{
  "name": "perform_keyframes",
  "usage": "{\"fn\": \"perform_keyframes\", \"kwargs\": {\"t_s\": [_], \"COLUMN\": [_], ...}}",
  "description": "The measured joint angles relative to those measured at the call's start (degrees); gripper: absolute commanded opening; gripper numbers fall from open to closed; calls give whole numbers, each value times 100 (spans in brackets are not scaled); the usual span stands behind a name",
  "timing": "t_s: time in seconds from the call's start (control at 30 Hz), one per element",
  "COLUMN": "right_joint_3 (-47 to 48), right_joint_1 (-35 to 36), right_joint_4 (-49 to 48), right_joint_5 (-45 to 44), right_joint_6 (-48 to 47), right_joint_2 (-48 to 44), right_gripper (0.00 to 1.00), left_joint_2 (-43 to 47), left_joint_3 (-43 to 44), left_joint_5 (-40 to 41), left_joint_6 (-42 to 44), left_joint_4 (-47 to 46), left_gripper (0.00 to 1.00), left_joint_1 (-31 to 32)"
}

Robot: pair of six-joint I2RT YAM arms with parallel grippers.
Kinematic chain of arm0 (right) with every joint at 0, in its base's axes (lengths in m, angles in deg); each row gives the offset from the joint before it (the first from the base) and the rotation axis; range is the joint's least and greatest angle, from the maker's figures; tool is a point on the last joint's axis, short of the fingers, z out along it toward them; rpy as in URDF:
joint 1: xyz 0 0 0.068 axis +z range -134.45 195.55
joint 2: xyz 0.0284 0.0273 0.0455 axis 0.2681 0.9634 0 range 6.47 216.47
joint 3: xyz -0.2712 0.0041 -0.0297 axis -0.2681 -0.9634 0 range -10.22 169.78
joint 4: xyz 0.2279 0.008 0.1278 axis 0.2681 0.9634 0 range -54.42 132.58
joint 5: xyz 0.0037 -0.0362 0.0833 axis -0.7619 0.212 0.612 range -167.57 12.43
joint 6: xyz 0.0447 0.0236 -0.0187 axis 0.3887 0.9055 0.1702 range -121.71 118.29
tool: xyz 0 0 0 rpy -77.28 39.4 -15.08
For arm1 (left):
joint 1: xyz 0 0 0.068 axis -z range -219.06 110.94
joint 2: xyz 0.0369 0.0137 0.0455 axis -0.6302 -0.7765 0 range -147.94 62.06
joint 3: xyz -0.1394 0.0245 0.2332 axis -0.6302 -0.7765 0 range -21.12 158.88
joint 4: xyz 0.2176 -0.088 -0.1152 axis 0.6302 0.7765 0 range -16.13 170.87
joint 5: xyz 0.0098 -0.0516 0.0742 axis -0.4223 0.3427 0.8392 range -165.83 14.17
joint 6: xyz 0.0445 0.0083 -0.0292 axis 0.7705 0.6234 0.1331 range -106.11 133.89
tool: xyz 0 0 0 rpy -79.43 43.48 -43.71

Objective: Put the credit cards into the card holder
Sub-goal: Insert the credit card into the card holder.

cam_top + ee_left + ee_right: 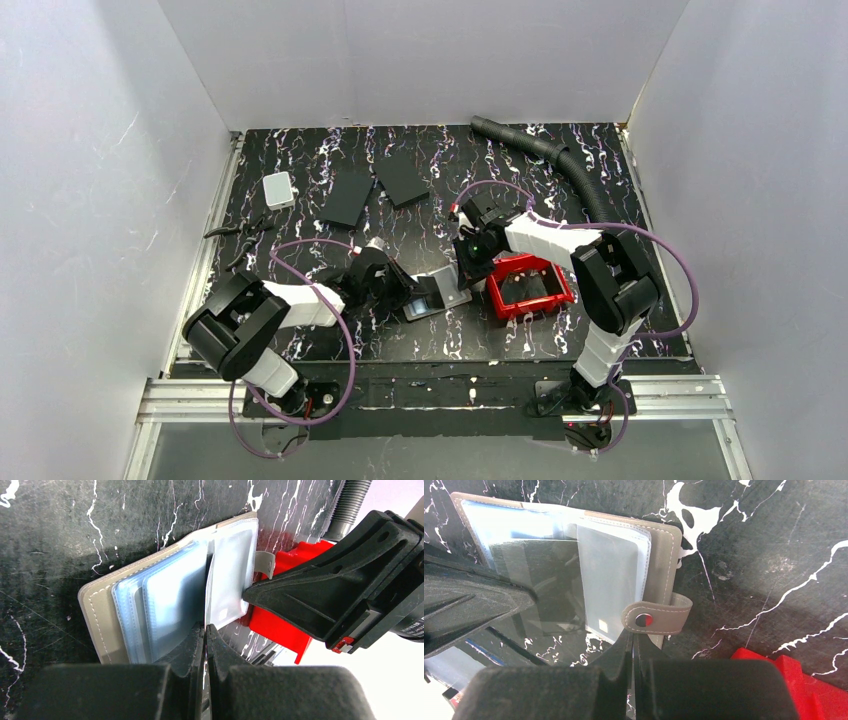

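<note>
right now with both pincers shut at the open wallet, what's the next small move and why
Probably open the left pincer at the clear sleeves, leaving the right pincer shut at the wallet's strap. Both are shut and neither seems to hold a card, so nothing can go in until one is fetched.

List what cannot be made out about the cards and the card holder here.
Credit cards: the cloudy sleeves of the card holder blur any inside, both wrist views.
Card holder, top view: too small, crowded by left gripper and right gripper.
Red tray: cut off in both wrist views; dark inside unreadable from above.
Whether the shut jaws pinch a sleeve: contact covered.
</note>
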Motion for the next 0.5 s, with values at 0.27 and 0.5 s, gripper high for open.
{"fn": "perform_keyframes", "kwargs": {"t_s": [0.27, 0.5], "right_joint_3": [0, 2], "right_joint_1": [44, 61], "right_joint_4": [-20, -20], "right_joint_5": [2, 9], "right_joint_6": [-4, -4], "right_joint_2": [0, 0], "right_gripper": [5, 5], "left_joint_2": [-79, -186], "left_joint_3": [17, 101], "left_joint_5": [-295, -542], "left_joint_6": [44, 258], "left_joint_4": [13, -7], "left_gripper": [0, 0], "left_joint_1": [-199, -326]}}
